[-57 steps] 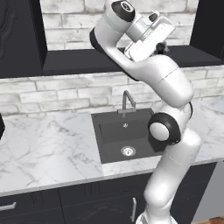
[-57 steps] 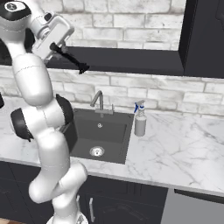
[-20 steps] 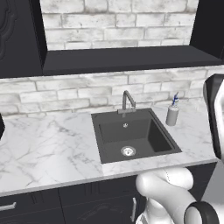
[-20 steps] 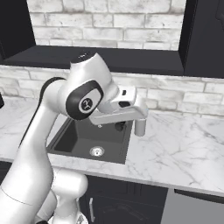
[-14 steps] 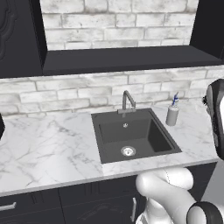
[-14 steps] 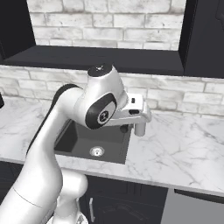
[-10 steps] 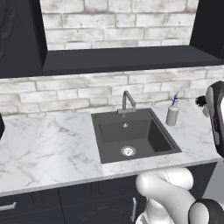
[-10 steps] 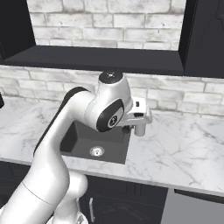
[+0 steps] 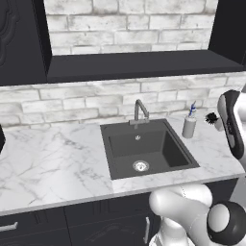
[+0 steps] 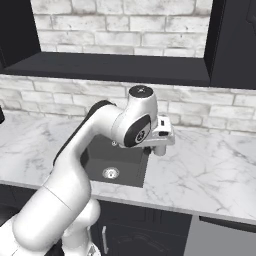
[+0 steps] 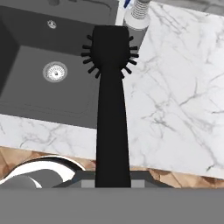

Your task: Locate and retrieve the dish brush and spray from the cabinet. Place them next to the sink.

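Centrally in the hand view, the gripper (image 11: 113, 181) is clamped on the dish brush (image 11: 112, 100), bristle head beside the spray (image 11: 136, 16), right of the sink (image 11: 39, 83).

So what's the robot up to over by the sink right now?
The arm is carrying the black dish brush, its fingers shut on the handle, out over the white marble counter just right of the sink. The spray bottle already stands on the counter beside the sink. The brush has not been set down yet.
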